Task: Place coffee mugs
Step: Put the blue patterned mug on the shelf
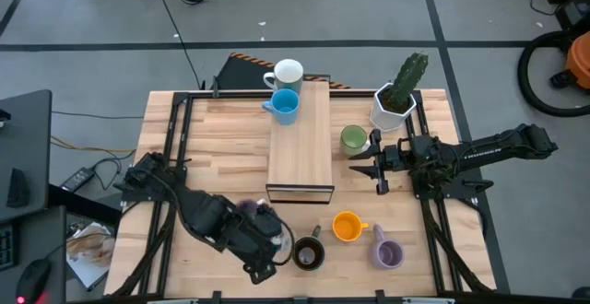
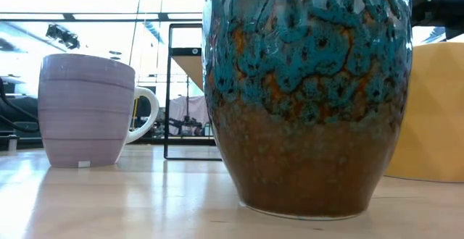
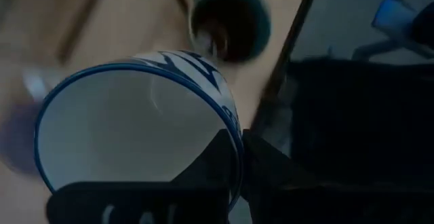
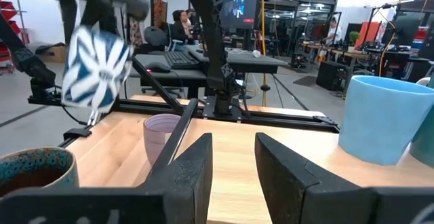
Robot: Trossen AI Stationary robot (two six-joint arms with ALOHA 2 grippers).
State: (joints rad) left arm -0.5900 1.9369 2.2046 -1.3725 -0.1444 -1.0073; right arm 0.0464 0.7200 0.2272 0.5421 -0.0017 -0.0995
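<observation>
My left gripper is near the table's near edge, shut on a white mug with a blue pattern, which shows in the air in the right wrist view. Beside it stand a dark brown mug, an orange mug and two lavender mugs. A blue mug and a white mug rest on a wooden riser. A green mug stands right of the riser. My right gripper hovers open beside the green mug, holding nothing. My left gripper holds the patterned mug by its blue rim, one finger inside the mug and one outside on the wall. The mug's mouth faces the wrist camera. In the right wrist view the mug hangs tilted below the fingers, lifted clear of the table.
A white hexagonal pot with a cactus stands at the far right behind the green mug. Black frame rails run along both sides of the table. In the low view the dark brown mug fills the middle, with a lavender mug to its left.
</observation>
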